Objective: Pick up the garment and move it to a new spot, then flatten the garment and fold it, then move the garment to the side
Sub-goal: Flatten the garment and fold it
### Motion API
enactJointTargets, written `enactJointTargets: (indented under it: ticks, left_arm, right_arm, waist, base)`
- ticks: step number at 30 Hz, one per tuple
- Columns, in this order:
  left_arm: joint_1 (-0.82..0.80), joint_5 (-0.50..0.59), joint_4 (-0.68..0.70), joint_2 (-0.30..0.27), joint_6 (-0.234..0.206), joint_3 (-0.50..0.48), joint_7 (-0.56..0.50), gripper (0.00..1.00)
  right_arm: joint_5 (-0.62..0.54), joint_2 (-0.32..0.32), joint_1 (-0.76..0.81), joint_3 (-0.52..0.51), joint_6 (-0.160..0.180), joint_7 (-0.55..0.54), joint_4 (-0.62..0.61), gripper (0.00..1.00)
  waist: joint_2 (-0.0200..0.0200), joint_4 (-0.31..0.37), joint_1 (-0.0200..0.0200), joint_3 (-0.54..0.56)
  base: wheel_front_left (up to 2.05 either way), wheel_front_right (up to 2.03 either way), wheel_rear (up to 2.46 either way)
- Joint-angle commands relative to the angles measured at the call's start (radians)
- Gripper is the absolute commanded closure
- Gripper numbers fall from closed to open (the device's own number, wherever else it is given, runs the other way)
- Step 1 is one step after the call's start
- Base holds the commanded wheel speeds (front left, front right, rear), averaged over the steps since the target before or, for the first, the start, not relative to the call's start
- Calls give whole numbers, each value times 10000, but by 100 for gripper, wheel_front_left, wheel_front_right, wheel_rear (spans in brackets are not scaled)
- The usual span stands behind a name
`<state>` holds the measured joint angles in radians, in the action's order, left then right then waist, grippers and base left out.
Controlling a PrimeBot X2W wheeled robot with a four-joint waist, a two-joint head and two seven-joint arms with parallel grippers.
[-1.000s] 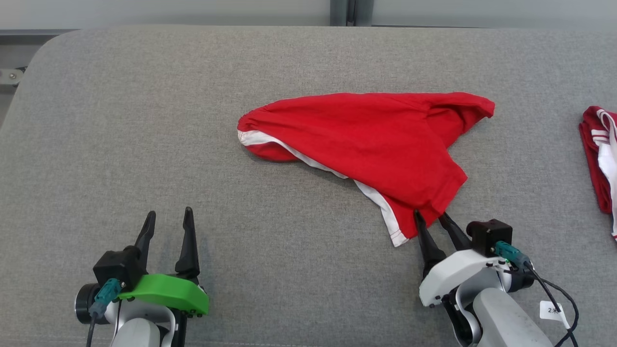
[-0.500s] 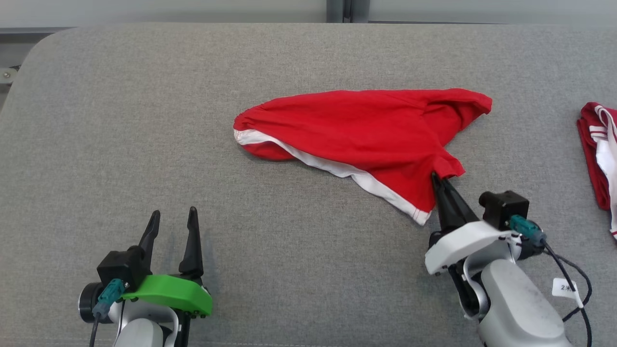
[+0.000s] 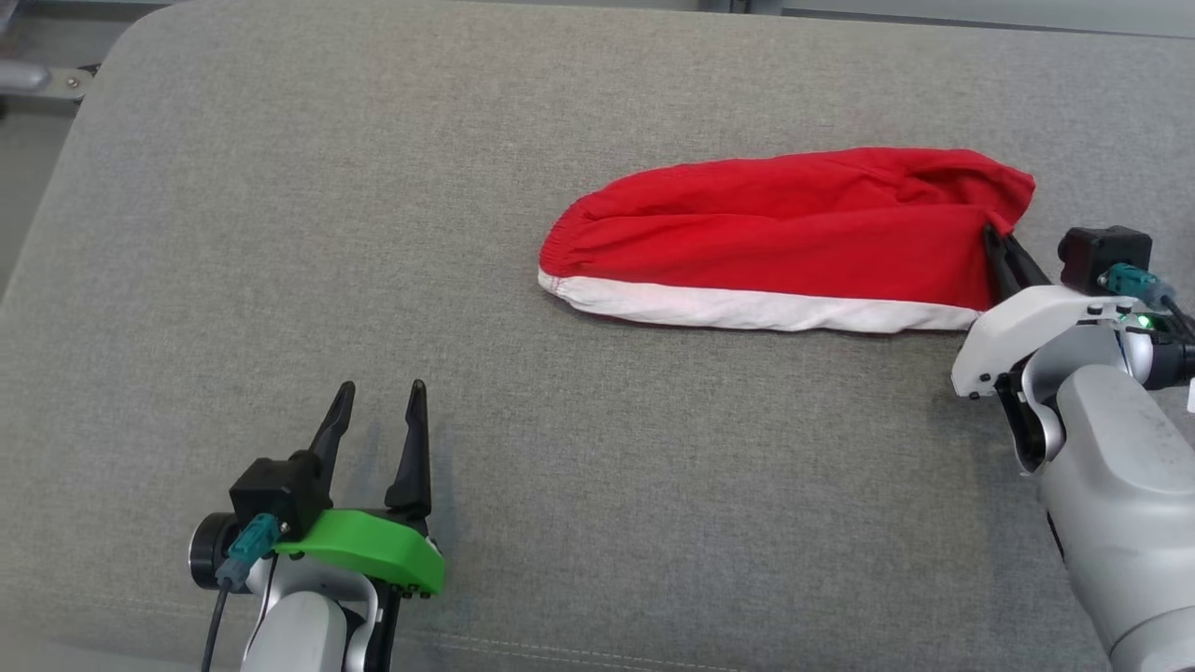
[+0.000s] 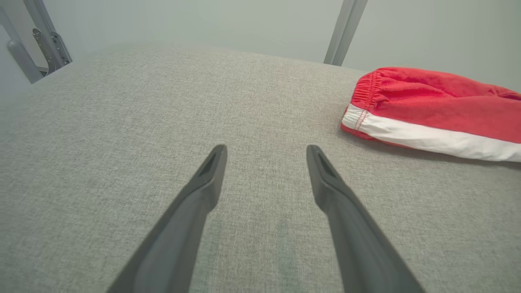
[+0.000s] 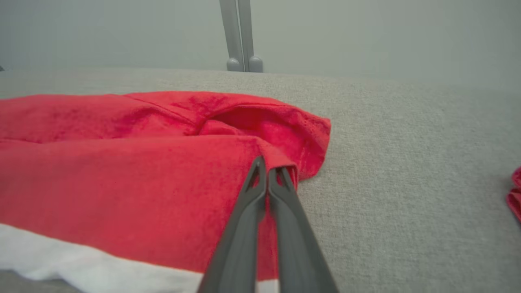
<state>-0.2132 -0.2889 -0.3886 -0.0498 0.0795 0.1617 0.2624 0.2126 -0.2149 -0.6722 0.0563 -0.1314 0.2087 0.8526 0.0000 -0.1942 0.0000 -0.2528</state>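
The garment (image 3: 784, 238) is a pair of red shorts with a white side stripe, stretched long across the grey padded surface at right of centre. My right gripper (image 3: 991, 235) is shut on its right-hand hem; in the right wrist view the two fingers (image 5: 281, 195) pinch a fold of red cloth (image 5: 122, 171). My left gripper (image 3: 378, 392) stands open low at the left, well apart from the shorts, nothing between its fingers (image 4: 203, 191). In the left wrist view the elastic waist end of the garment (image 4: 427, 106) lies to the upper right.
The grey fabric table (image 3: 373, 233) stretches wide to the left and front. Its rounded back-left corner and a metal bracket (image 3: 37, 79) show at top left. A bit of another red cloth (image 5: 516, 195) lies at the right wrist view's right edge.
My right gripper shut on the garment's lower corner and carried it up and to the right, folding the cloth into a long band. The head camera shifted. The left gripper stayed open.
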Motion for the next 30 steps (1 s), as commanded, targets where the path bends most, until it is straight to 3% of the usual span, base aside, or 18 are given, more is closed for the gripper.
enactJointTargets:
  ticks: [1, 5, 11, 21, 30]
  left_arm:
    - [-119, -24, -9, -26, -34, 33, 24, 0]
    - [1, -52, -46, -22, -117, 129, 24, 0]
    - [267, -40, -40, -22, -232, -77, 24, 0]
    - [816, 232, 26, -27, -248, -736, 24, 0]
    - [1465, 468, 134, -28, -230, -1120, 24, 0]
  right_arm:
    - [-174, -106, -251, -127, 17, -44, 367, 0]
    - [-696, -341, -522, -723, 17, 318, 1175, 0]
    - [-1210, -288, 94, -1280, 17, 566, 1118, 0]
    - [-1212, 753, 2968, -1119, 15, 563, -2082, 0]
    - [-1072, 1322, 4755, -825, 17, 565, -4084, 0]
  waist:
    - [0, -254, 0, -152]
    - [0, -245, 0, -7]
    - [0, 206, 0, 381]
    - [0, 1493, 0, 1082]
    - [0, 2086, 0, 1904]
  base:
    - [0, 0, 0]
    - [0, 0, 0]
    - [0, 0, 0]
    - [0, 0, 0]
    - [0, 0, 0]
